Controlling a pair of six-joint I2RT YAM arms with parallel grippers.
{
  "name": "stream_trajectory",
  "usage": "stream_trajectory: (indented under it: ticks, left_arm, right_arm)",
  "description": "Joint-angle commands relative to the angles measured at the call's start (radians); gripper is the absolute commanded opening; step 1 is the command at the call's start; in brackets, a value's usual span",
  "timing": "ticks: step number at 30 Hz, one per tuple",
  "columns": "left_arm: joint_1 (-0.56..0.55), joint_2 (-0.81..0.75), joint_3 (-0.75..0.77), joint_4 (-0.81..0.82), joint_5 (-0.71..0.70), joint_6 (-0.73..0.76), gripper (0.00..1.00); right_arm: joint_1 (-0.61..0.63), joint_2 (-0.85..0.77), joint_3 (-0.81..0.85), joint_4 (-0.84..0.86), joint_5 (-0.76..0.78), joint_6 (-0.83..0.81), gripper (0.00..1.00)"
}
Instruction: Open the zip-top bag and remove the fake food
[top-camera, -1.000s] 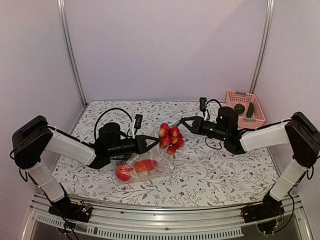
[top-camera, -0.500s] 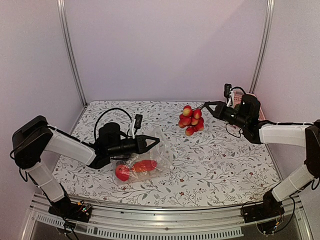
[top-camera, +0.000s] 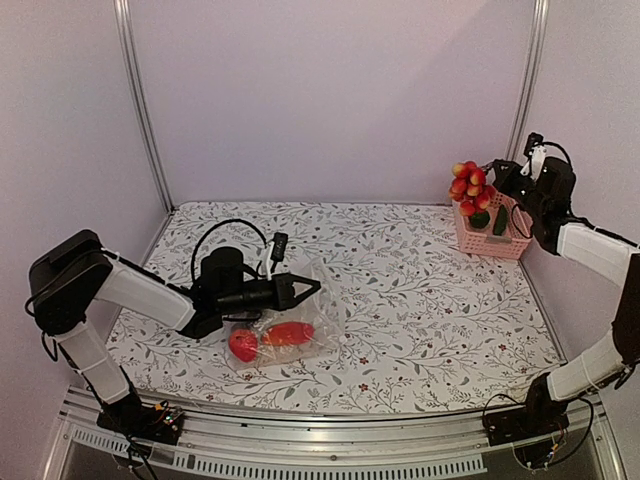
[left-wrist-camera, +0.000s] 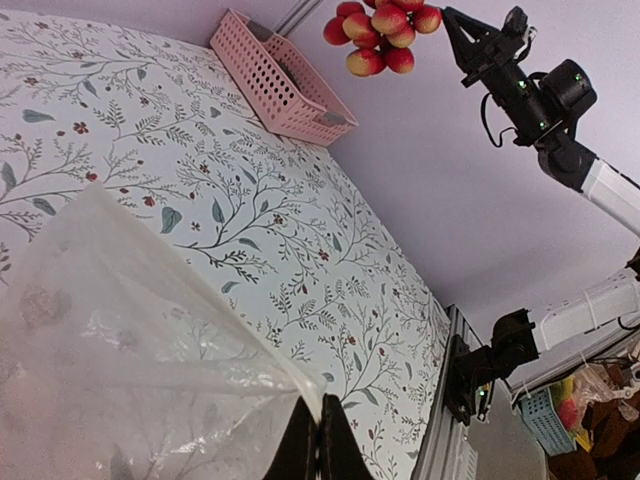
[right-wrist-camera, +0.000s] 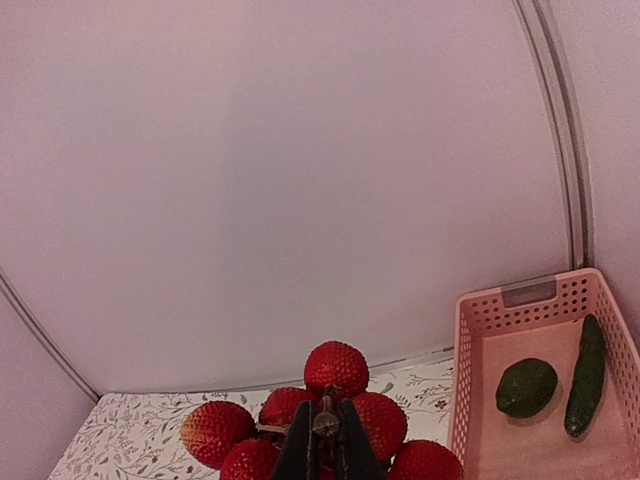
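The clear zip-top bag (top-camera: 285, 325) lies on the table at front left with a red round piece (top-camera: 244, 345) and a red elongated piece (top-camera: 291, 333) inside. My left gripper (top-camera: 316, 286) is shut on the bag's upper edge; the left wrist view shows the film (left-wrist-camera: 150, 350) pinched between its jaws (left-wrist-camera: 319, 440). My right gripper (top-camera: 492, 170) is shut on the stem of a bunch of red bumpy fruits (top-camera: 468, 186), held in the air over the left end of the pink basket (top-camera: 488, 244). The bunch (right-wrist-camera: 335, 420) fills the bottom of the right wrist view.
The pink slatted basket (right-wrist-camera: 530, 440) stands at the back right and holds a dark green round piece (right-wrist-camera: 526, 387) and a dark green cucumber (right-wrist-camera: 584, 374). The table carries a floral cloth (top-camera: 420, 300). Metal posts stand at the back corners.
My right gripper has carried the red fruit bunch from beside the bag, up and to the right, to above the pink basket. The left gripper stays shut on the bag.
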Motion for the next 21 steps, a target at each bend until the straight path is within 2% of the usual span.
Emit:
stream_trajectory:
  ticks: [1,8,21]
  left_arm:
    - [0.019,0.013,0.018,0.000,0.012,0.006,0.00]
    - [0.024,0.018,0.018,0.000,0.016,0.003,0.00]
    - [0.031,0.024,0.017,0.007,0.026,-0.003,0.00]
  right_arm:
    - [-0.060,0.059,0.109,-0.046,0.114,-0.083,0.00]
    - [-0.119,0.199,0.201,-0.091,0.132,-0.105,0.00]
    - [-0.207,0.377,0.221,-0.083,-0.048,0.022,0.00]
